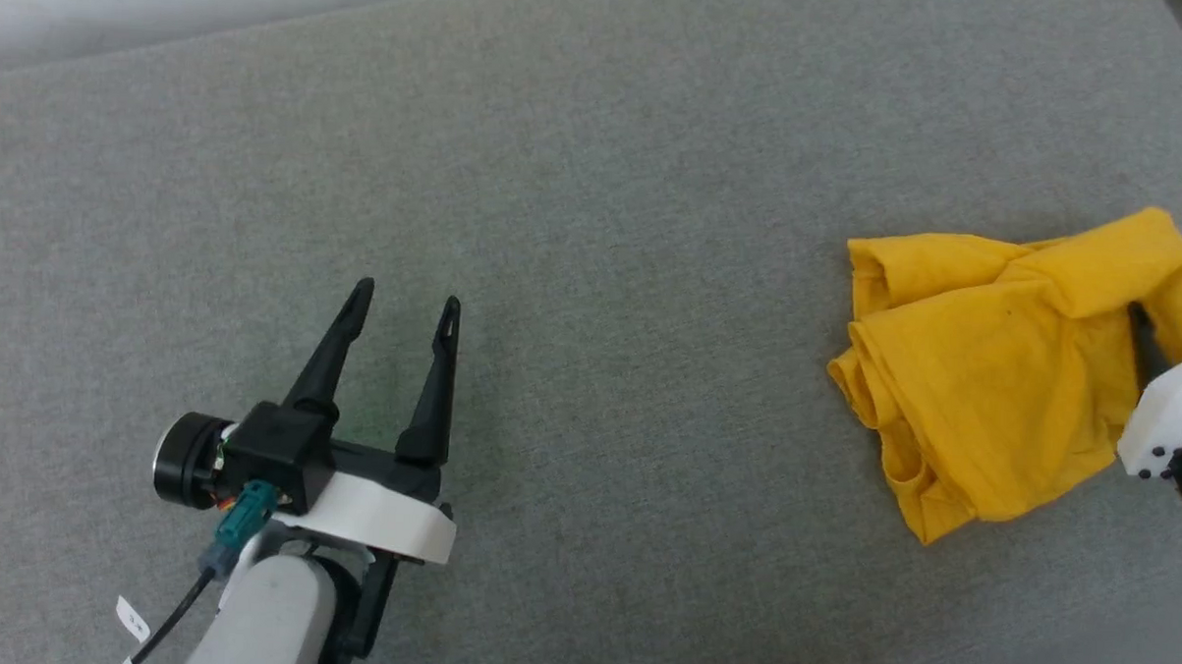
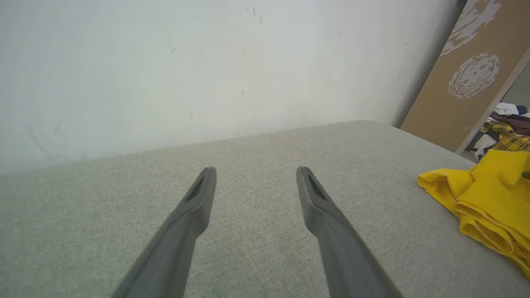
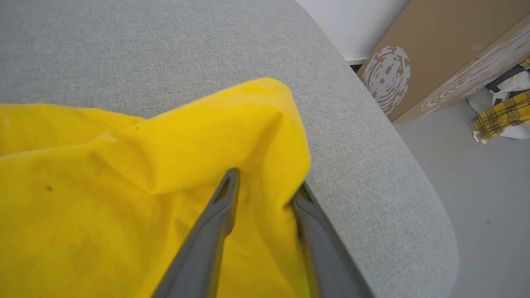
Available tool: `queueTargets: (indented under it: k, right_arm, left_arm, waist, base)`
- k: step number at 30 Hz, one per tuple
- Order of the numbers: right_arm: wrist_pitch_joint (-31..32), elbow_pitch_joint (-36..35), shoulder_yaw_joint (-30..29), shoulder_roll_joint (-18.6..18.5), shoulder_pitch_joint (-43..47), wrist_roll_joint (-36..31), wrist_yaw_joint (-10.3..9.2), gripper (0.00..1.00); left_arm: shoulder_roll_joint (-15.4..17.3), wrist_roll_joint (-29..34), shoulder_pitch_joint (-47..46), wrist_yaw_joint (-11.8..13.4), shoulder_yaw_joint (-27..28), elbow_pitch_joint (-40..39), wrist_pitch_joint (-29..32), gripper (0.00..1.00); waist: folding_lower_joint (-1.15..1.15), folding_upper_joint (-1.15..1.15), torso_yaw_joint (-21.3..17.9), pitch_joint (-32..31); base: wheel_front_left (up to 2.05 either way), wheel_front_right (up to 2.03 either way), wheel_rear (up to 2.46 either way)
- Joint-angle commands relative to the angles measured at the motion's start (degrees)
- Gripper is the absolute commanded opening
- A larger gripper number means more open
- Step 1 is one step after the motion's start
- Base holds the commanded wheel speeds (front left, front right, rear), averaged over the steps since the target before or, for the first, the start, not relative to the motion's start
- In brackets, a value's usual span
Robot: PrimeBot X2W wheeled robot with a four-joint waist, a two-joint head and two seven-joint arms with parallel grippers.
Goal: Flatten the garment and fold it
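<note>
Garment [image 1: 1002,376] crumpled on grey cushion [image 1: 596,175], its right edge between the partly parted fingers of the right gripper [image 3: 266,184], hold uncertain; left gripper [image 1: 406,294] wide open, empty, well apart.

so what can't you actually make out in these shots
shirt: where its sleeves and collar are, head view, lost in bunched folds.
right gripper: whether it pinches the cloth, right wrist view, a fold covers one fingertip.
clothes pile: what's in it, left wrist view, small and cut by the right edge.
</note>
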Motion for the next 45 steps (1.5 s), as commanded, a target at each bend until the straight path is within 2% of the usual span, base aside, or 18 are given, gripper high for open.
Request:
queueTargets:
  k: [1, 7, 11, 18, 24, 25, 32, 35, 39, 41, 45]
  right_arm:
    - [-1.67, 1.68, -0.63, 0.38, -0.72, -1.08, -0.12, 1.0]
    - [-5.72, 6.97, -4.52, 0.07, 0.98, -5.57, -0.12, 1.0]
    - [-8.62, 5.76, -7.18, 0.61, 5.09, -8.17, -0.12, 1.0]
    - [-11.73, -6.36, -6.98, 7.01, 15.84, -8.25, -0.12, 1.0]
    - [-9.75, -19.68, -2.8, 13.18, 22.94, -7.13, -0.12, 1.0]
    - [-9.75, -19.68, -2.8, 13.18, 22.94, -7.13, -0.12, 1.0]
    - [-7.96, -31.45, 3.98, 16.74, 26.21, -5.17, -0.12, 1.0]
    - [-7.9, -35.05, 5.49, 17.55, 26.9, -5.42, -0.12, 1.0]
    - [-7.8, -39.36, 6.21, 18.27, 28.97, -6.03, -0.12, 1.0]
    - [-8.08, -40.07, 8.05, 17.82, 29.25, -3.76, -0.12, 1.0]
    - [-7.13, -42.16, 5.73, 17.88, 31.78, -3.83, -0.12, 1.0]
  left_arm:
    - [-0.05, -0.06, -0.52, 0.03, 0.12, 0.4, -0.43, 1.0]
    - [-0.65, -1.16, 1.31, 0.31, 0.55, 1.86, -1.17, 1.0]
    - [-1.67, -2.02, 3.01, 0.57, 0.75, 2.67, -1.6, 1.0]
    - [-3.35, -3.33, 6.75, 1.34, 1.99, 3.39, -1.99, 1.0]
    - [-4.0, -3.43, 9.8, 2.34, 3.73, 3.34, -2.06, 1.0]
    - [-4.0, -3.43, 9.8, 2.34, 3.73, 3.34, -2.06, 1.0]
    - [-3.09, -2.53, 11.39, 3.71, 8.38, 2.63, -2.07, 1.0]
    - [-1.79, -2.24, 12.53, 4.28, 10.72, 3.18, -2.07, 1.0]
    - [0.25, -3.05, 13.62, 3.71, 12.64, 4.36, -2.01, 1.0]
    - [1.07, -3.05, 13.89, 3.6, 13.18, 4.44, -2.02, 1.0]
    - [2.75, -3.57, 14.85, 2.62, 13.65, 4.45, -1.18, 1.0]
  waist:
    - [-0.02, 0.0, 0.86, 0.3]
    - [-0.02, 0.0, 2.41, -3.64]
    - [-0.02, 0.0, 4.45, -7.11]
    - [-0.02, 0.0, 8.75, -12.51]
    - [-0.02, 0.0, 13.0, -15.57]
    - [-0.02, 0.0, 13.0, -15.57]
    - [-0.02, 0.0, 17.6, -17.35]
    - [-0.02, 0.0, 18.37, -17.91]
    - [-0.02, 0.0, 18.93, -18.74]
    - [-0.02, 0.0, 19.0, -18.83]
    - [-0.02, 0.0, 18.52, -19.58]
  base:
    - [0.0, 0.0, 0.0]
    - [0.0, 0.0, 0.0]
    - [0.0, 0.0, 0.0]
    - [0.0, 0.0, 0.0]
    - [0.0, 0.0, 0.0]
    - [0.0, 0.0, 0.0]
    - [0.0, 0.0, 0.0]
    - [0.0, 0.0, 0.0]
    - [0.0, 0.0, 0.0]
    - [0.0, 0.0, 0.0]
    - [0.0, 0.0, 0.0]
